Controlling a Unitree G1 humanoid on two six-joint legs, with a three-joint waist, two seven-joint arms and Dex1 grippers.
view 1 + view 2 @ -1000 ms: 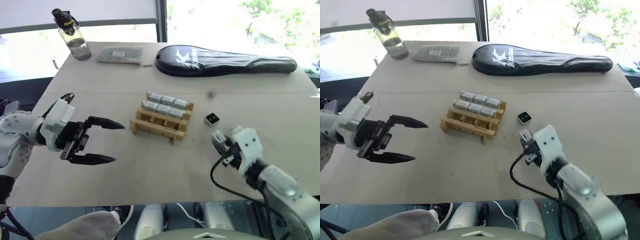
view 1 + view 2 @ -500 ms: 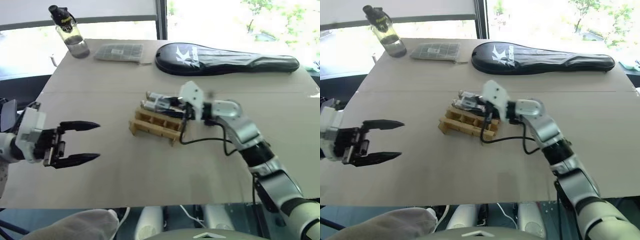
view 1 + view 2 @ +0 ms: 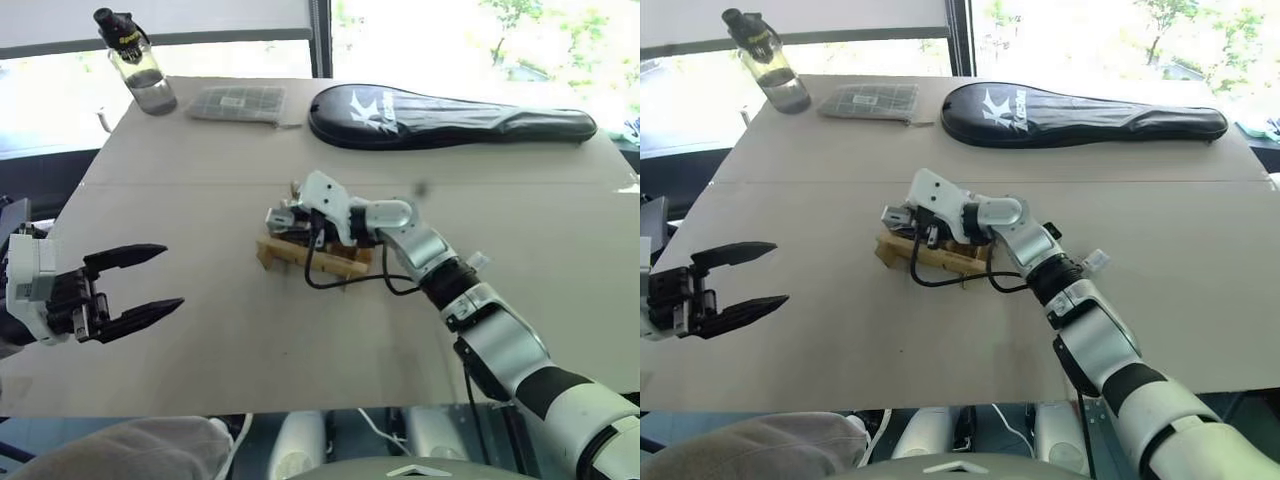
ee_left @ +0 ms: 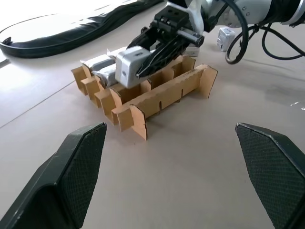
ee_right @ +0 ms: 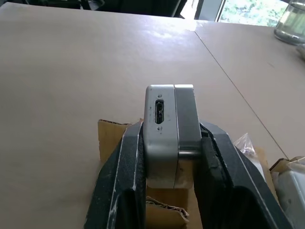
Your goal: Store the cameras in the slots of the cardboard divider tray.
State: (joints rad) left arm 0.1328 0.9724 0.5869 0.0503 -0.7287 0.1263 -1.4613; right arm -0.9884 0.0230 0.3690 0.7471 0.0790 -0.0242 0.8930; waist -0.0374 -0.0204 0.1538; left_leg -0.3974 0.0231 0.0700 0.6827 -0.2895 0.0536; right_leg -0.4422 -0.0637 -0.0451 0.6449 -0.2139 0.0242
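Matt tan cardboard tray (image 4: pixel 162 90); smooth brushed-metal camera (image 5: pixel 169 129) in textured black plastic pincer (image 5: pixel 167 186); matt beige worktop (image 3: pixel 300 340); glossy black racket bag (image 3: pixel 450 117).

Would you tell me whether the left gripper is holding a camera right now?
No, the left gripper hangs open and empty, apart from the cardboard divider tray, while the right gripper grips the camera.

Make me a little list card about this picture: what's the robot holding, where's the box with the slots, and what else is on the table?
right gripper: shut on a camera, over the tray's left end
left gripper: open, holding nothing, off to the left of the tray
tray: cardboard, in the middle of the table
tray contents: several cameras in the far slots, near row looks free
spare camera: on the table, right of the tray
far edge: bottle, pouch, black case
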